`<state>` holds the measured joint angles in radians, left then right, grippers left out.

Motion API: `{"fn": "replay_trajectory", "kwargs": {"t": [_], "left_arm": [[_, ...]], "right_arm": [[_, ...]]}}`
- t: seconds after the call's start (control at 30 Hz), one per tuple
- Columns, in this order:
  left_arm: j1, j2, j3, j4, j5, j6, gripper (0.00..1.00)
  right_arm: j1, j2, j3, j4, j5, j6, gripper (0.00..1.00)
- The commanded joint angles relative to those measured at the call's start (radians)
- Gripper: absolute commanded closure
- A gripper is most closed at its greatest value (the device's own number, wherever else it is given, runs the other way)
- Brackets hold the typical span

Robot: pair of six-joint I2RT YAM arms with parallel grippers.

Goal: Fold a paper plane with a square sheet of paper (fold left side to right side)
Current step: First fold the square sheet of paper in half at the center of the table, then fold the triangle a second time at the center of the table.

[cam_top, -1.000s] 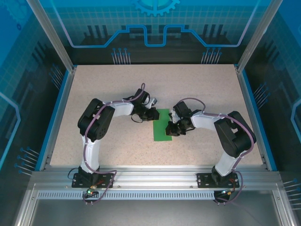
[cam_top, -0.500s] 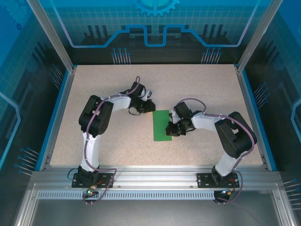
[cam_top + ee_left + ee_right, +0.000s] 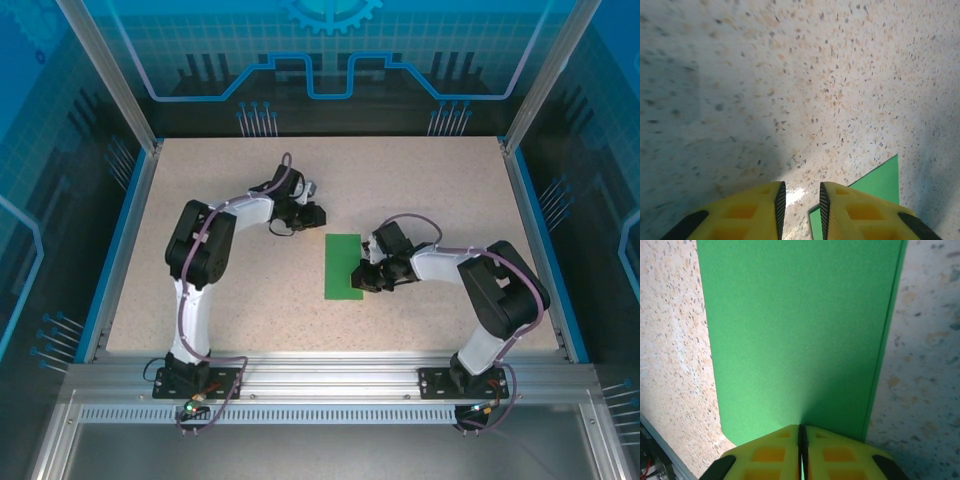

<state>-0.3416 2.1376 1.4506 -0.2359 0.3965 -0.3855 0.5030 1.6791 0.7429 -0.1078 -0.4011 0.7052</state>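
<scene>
Green square sheet of paper [image 3: 343, 266], folded narrow, long axis near-to-far. At right edge, nearer: right gripper [image 3: 366, 278], jaws pressed together. Off far-left corner: left gripper [image 3: 312, 214], jaws narrowly parted, empty.

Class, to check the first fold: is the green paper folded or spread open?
Folded. The green paper is a narrow rectangle, not a square; the right wrist view shows a doubled edge.

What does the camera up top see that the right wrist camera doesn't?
From the top: the left gripper sitting apart from the paper, and the whole green sheet as a tall folded strip on the speckled table. From the right wrist: yellow fingertips shut together at the sheet's near edge, and its doubled right edge up close. Both: the green sheet, the table and the right gripper.
</scene>
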Motion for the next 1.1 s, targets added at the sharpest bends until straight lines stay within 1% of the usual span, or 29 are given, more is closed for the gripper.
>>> {"fn": "replay_trajectory", "kwargs": {"t": [0.0, 0.13, 0.27, 0.33, 0.43, 0.53, 0.6, 0.73, 0.87, 1.07], "left_arm": [[0.006, -0.132, -0.028, -0.030, -0.008, 0.019, 0.72], [0.001, -0.223, -0.132, -0.027, 0.029, -0.024, 0.72], [-0.022, -0.263, -0.210, -0.029, 0.096, -0.071, 0.72], [-0.045, -0.262, -0.228, -0.035, 0.130, -0.088, 0.72], [-0.085, -0.237, -0.234, -0.029, 0.157, -0.106, 0.72], [-0.112, -0.195, -0.215, -0.032, 0.158, -0.112, 0.73], [-0.121, -0.164, -0.201, -0.026, 0.165, -0.124, 0.73], [-0.126, -0.126, -0.181, -0.047, 0.149, -0.119, 0.73], [-0.127, -0.103, -0.181, -0.048, 0.156, -0.116, 0.73], [-0.127, -0.100, -0.191, -0.082, 0.121, -0.107, 0.74]], "right_arm": [[0.011, -0.028, -0.039, 0.061, 0.002, 0.047, 0.83], [0.010, -0.091, -0.030, 0.106, 0.045, 0.047, 0.72], [-0.005, -0.146, -0.014, 0.070, 0.121, 0.018, 0.56], [-0.022, -0.171, -0.014, 0.047, 0.161, 0.011, 0.46], [-0.059, -0.208, -0.020, 0.029, 0.175, 0.011, 0.33], [-0.091, -0.242, -0.031, 0.009, 0.174, 0.010, 0.23], [-0.106, -0.258, -0.038, -0.003, 0.167, 0.006, 0.19], [-0.125, -0.273, -0.042, -0.051, 0.147, -0.005, 0.18], [-0.132, -0.265, -0.041, -0.088, 0.100, -0.019, 0.19], [-0.132, -0.226, -0.019, -0.166, 0.022, -0.049, 0.32]]}}
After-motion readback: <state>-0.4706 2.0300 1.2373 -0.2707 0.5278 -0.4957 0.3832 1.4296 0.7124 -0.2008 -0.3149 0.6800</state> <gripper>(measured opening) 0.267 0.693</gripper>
